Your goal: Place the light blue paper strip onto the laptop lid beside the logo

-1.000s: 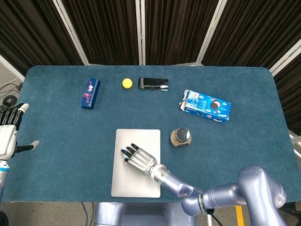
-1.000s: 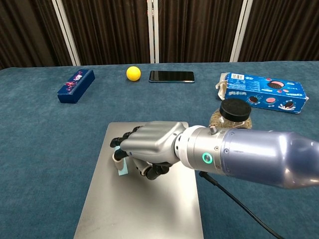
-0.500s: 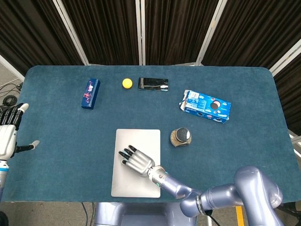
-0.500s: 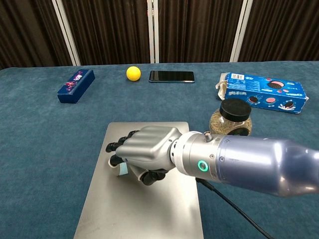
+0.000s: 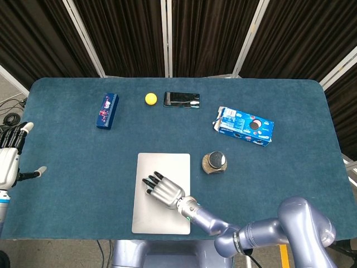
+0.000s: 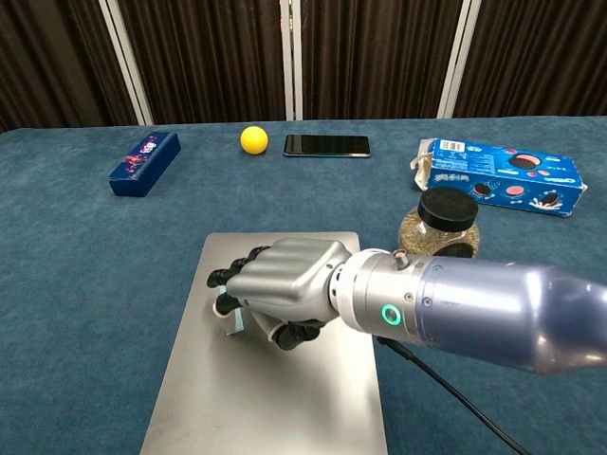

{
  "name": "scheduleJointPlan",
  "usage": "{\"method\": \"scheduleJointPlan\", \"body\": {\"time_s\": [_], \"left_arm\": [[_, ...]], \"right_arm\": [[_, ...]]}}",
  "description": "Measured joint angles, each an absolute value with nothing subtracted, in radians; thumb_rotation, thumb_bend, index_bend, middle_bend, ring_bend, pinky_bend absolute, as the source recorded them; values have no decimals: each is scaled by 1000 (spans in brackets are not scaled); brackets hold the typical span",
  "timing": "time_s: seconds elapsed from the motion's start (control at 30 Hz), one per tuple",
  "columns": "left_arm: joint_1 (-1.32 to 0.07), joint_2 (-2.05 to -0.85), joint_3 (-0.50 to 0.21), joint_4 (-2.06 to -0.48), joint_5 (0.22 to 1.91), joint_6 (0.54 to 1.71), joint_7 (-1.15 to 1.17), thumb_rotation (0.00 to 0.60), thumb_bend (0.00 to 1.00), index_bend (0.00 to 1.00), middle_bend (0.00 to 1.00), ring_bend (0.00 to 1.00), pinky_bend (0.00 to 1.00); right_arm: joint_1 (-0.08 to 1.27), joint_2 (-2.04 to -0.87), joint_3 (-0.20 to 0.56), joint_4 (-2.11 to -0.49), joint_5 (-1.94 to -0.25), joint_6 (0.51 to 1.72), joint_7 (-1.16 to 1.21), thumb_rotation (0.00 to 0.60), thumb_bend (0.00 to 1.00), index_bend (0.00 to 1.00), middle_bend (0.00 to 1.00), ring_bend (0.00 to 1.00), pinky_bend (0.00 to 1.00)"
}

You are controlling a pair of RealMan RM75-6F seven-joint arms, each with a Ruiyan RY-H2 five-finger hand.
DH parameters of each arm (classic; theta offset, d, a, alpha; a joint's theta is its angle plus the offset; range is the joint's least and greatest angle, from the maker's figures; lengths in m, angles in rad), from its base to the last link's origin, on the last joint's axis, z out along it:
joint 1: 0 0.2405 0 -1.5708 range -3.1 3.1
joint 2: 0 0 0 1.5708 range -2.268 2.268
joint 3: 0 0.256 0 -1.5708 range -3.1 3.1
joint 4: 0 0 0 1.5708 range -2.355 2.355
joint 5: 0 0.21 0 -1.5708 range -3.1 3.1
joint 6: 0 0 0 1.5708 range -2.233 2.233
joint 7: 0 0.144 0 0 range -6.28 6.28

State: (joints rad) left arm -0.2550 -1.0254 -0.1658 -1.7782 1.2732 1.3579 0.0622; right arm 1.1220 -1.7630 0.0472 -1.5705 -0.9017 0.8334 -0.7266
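While the blue table (image 5: 67, 162) carries everything, its largest load is the closed silver laptop (image 6: 285, 398) at the near edge, lid up. Well behind it to the right lies an opened blue cookie box (image 6: 498, 176), flap torn, with printed biscuits on its face; what it holds inside cannot be seen. Nearer, just off the laptop's right edge, stands a black-lidded jar (image 6: 440, 225) with pale grainy contents. Along the far side sit a dark blue carton (image 6: 144, 163), a black phone (image 6: 326, 144) lying flat, and a yellow ball (image 6: 253, 139) just left of the phone — all well apart from the laptop.

Reaching in from the right, the right hand (image 6: 282, 290) lies knuckles-up over the lid's middle, fingers curled down and under. Beneath them a sliver of the light blue paper strip (image 6: 234, 322) shows against the lid — the fingers seem to pinch it, though the hand hides most of it. No logo is visible.

At the table's left margin the left hand (image 5: 10, 158) hangs with fingers apart, holding nothing.
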Motion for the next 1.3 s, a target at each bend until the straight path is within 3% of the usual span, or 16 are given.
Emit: {"method": "scheduleJointPlan", "body": {"time_s": [0.87,1.3], "left_arm": [[-251,-1017,-168,-1784,1282,1359,46,600,0,0,0,0,0],[-252,-1018,-167,-1783,1281,1356,50,600,0,0,0,0,0]], "right_arm": [[1109,-1761,37,-1570,-919,848,-739,600,1000,327,0,0,0],[1075,-1632,64,-1704,-1010,919,-702,600,1000,325,0,0,0]]}}
